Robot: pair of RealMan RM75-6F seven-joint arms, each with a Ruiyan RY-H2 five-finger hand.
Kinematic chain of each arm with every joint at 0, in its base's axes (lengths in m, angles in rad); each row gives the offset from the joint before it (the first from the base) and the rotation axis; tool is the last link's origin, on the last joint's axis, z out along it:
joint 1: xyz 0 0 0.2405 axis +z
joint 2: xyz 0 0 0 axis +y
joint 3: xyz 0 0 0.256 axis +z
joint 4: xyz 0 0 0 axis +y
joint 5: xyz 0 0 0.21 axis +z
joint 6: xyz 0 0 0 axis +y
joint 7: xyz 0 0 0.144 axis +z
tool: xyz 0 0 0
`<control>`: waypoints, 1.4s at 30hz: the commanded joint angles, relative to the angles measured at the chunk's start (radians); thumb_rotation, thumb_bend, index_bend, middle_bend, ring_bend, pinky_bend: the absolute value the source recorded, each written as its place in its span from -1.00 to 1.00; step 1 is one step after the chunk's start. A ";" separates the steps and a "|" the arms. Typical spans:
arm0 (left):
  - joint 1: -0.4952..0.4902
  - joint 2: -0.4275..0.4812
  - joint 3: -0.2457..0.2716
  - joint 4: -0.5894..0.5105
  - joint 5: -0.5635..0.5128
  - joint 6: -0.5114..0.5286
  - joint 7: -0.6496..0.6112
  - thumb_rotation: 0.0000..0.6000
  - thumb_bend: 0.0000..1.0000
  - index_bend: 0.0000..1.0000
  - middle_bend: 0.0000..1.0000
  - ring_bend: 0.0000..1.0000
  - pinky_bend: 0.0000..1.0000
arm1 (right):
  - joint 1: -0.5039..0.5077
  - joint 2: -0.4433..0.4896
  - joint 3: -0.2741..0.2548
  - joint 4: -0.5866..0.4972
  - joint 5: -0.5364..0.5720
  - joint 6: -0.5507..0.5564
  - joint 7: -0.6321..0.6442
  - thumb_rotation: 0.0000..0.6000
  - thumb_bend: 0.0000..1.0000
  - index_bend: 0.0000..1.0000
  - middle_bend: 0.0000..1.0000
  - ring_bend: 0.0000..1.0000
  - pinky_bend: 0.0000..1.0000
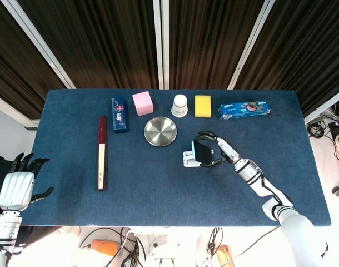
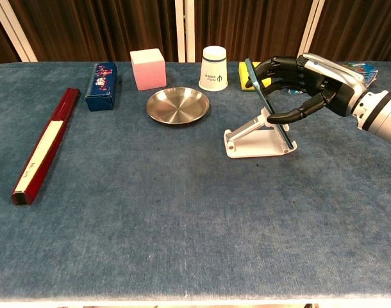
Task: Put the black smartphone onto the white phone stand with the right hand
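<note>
We judge the task nearly finished: the black smartphone (image 2: 267,104) leans tilted on the white phone stand (image 2: 256,139), its lower edge down at the stand's front lip, so only letting go and drawing clear seems left. Our right hand (image 2: 302,85), just right of the phone, grasps it, fingers at the far side edge and thumb at the near side edge
</note>
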 commanded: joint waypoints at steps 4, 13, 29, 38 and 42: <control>-0.001 -0.002 0.000 0.002 0.001 -0.001 -0.002 1.00 -0.80 -0.57 -0.52 -0.79 -1.00 | -0.002 0.004 0.000 -0.002 0.004 -0.007 -0.007 1.00 -0.61 -0.33 -0.36 -0.67 -0.50; -0.002 -0.001 0.000 0.002 0.003 0.000 -0.001 1.00 -0.80 -0.57 -0.52 -0.79 -1.00 | -0.012 0.015 0.000 0.005 0.007 0.005 -0.047 1.00 -0.61 -0.51 -0.46 -0.76 -0.61; -0.007 -0.012 -0.003 0.049 0.018 0.003 -0.045 1.00 -0.80 -0.57 -0.52 -0.80 -1.00 | -0.280 0.504 0.052 -0.699 0.157 0.183 -1.019 1.00 -0.63 -0.92 -0.67 -1.00 -0.92; 0.005 -0.038 0.001 0.100 0.031 0.027 -0.084 1.00 -0.80 -0.57 -0.52 -0.80 -1.00 | -0.510 0.786 -0.002 -1.158 0.286 0.250 -1.280 1.00 -0.63 -0.93 -0.73 -1.00 -0.89; 0.008 -0.044 0.004 0.111 0.036 0.031 -0.089 1.00 -0.80 -0.57 -0.52 -0.79 -1.00 | -0.573 0.810 -0.027 -1.189 0.276 0.260 -1.241 1.00 -0.63 -0.94 -0.77 -1.00 -0.89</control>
